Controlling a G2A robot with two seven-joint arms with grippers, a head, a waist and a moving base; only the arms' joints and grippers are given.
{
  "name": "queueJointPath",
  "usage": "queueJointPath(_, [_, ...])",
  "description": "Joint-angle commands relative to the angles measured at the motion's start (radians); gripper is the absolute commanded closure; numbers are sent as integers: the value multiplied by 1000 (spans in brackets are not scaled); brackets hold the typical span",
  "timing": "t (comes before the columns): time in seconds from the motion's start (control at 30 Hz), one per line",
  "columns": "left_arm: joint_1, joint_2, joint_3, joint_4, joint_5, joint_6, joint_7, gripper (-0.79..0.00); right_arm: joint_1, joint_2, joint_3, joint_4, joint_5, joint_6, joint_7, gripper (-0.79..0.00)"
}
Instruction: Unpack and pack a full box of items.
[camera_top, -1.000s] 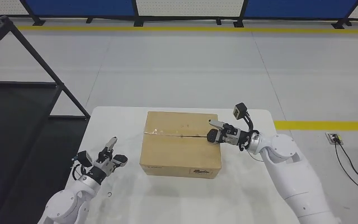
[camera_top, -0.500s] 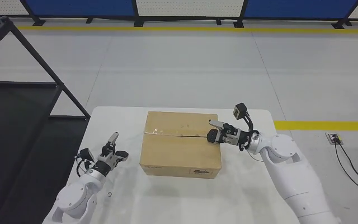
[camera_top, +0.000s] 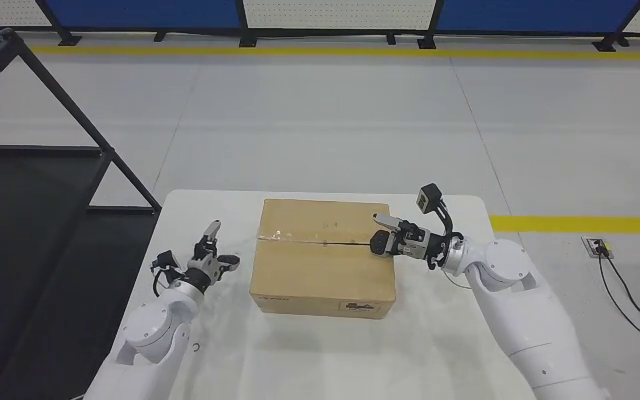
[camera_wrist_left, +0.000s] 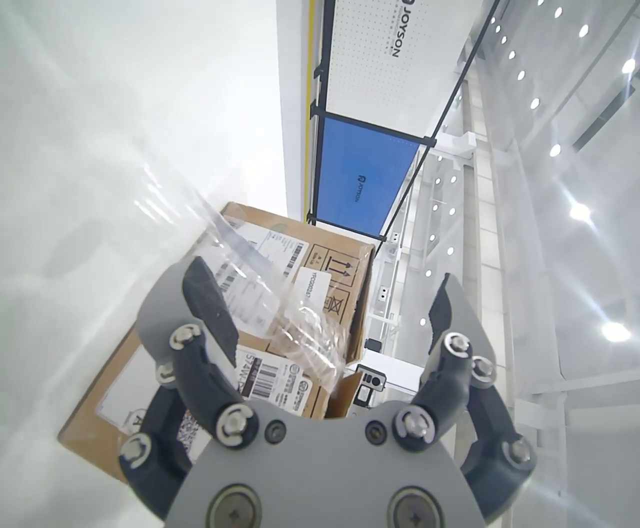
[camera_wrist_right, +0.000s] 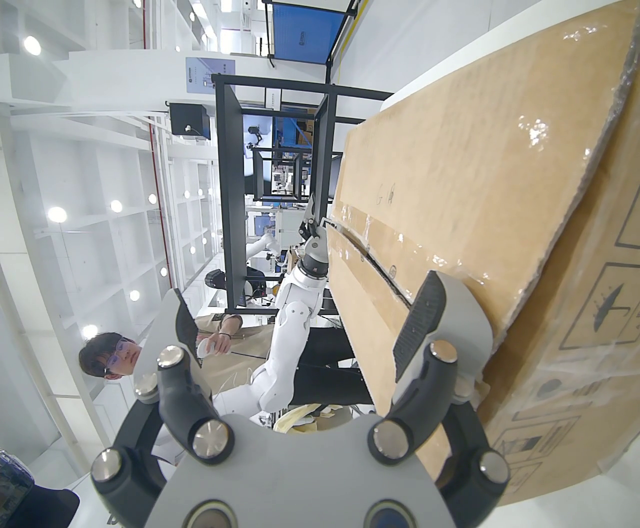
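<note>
A plain brown cardboard box (camera_top: 322, 255) sits flat in the middle of a white table (camera_top: 440, 340). Taking twelve o'clock as the table's far edge from the robot, its two top flaps meet in a seam that runs from nine o'clock to three o'clock. Shiny clear tape covers the seam, and a thin dark gap shows along it toward the three o'clock end.

The left gripper (camera_top: 222, 245) hangs low over the table at the box's nine o'clock, near it but not touching. Its two fingers are spread wide apart with nothing between them. In the left wrist view this gripper (camera_wrist_left: 320, 280) faces an end wall of the box (camera_wrist_left: 110, 380), which carries white shipping labels and a crumpled, partly lifted strip of clear tape (camera_wrist_left: 280, 300).

The right gripper (camera_top: 378, 230) is at the box's three o'clock edge, over the end of the seam. In the right wrist view this gripper (camera_wrist_right: 306, 295) is also spread open and holds nothing. One dark-padded finger (camera_wrist_right: 420, 320) lies against the box top (camera_wrist_right: 475, 175) right at the seam, and the other stands clear of the cardboard.
</note>
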Motion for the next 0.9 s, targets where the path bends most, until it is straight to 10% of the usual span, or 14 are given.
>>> queueJointPath(0.0, [-13,-4,9,16,8,-4,19,-785,0,0,0,0,0,0,0,-785])
queueJointPath(0.87, [-106,-52,35,177,-69,-130,64,-785,0,0,0,0,0,0,0,-785])
